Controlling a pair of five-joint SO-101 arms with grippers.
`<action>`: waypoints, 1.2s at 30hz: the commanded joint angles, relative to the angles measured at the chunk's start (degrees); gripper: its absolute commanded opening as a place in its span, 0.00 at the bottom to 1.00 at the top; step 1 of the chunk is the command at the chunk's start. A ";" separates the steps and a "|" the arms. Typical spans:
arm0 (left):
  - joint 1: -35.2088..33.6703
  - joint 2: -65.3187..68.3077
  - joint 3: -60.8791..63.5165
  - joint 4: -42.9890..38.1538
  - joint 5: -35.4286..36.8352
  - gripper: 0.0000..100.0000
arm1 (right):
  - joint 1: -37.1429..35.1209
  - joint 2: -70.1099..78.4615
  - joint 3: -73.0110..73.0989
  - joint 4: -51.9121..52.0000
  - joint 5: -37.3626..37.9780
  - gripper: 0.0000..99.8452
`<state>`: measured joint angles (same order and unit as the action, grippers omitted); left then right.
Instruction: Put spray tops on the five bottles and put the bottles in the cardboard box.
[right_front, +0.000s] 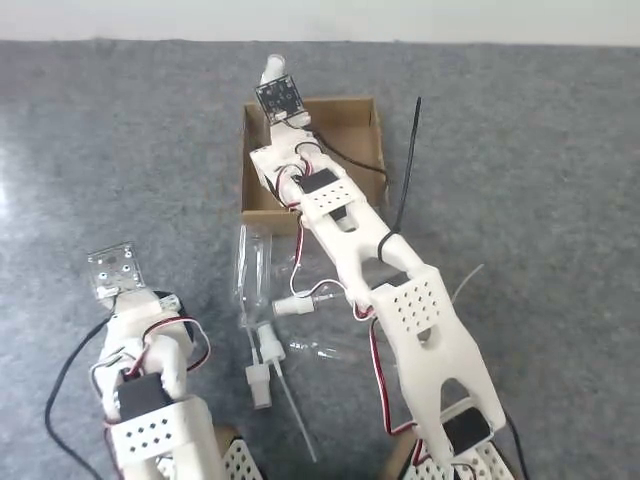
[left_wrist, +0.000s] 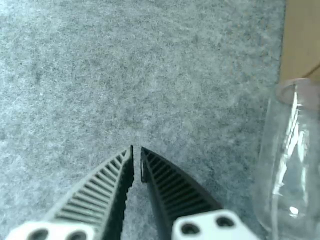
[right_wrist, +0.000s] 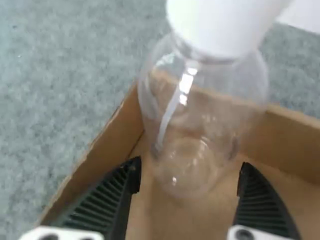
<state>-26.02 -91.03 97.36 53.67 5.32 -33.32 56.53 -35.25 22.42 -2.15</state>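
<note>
Nearest the bases, locate the left hand (left_wrist: 136, 150): closed, tips almost meeting, gripping nothing, poised over bare tabletop (left_wrist: 100, 75) just beside a loose bottle (left_wrist: 287, 165) lying uncapped on its side. Between the arms, note further clear bottles lying flat and loose tops (right_front: 262, 380) with dip tubes trailing; exact count not readable through the clear plastic. Farther out, follow the right arm to the box (right_front: 352, 135). Find the right hand (right_wrist: 189, 170) open wide at the far corner of the box, jaws standing either side of a capped bottle (right_wrist: 200, 135) and apart from its walls. Observe the base of this bottle inside the box and its white top (right_wrist: 225, 25) leaning out past the rim; contact between base and box floor not determinable. Read the step in hand as boxing of one capped bottle, at or near release, with most of the task probably outstanding, judging by the parts on the tabletop. For the next move, plan a straight withdrawal of the right hand, jaws kept wide, avoiding any brush against the leaning bottle. Then expect a return to the tabletop: steady a loose bottle with one hand, thread a dip tube into the neck with the other, seat the top, and carry to the box.
</note>
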 joint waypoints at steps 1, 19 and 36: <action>0.00 -1.05 -0.40 0.18 -0.26 0.02 | 0.13 -8.31 -2.64 5.23 -0.35 0.26; 0.00 -1.05 -0.40 0.18 -0.26 0.02 | 0.22 -22.64 -2.64 36.53 -0.35 0.26; 0.00 -1.05 -0.40 0.18 -0.26 0.02 | -0.84 -32.22 -2.64 53.76 0.00 0.26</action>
<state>-26.02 -91.03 97.36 53.67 5.32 -33.23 30.15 -35.25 74.46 -2.07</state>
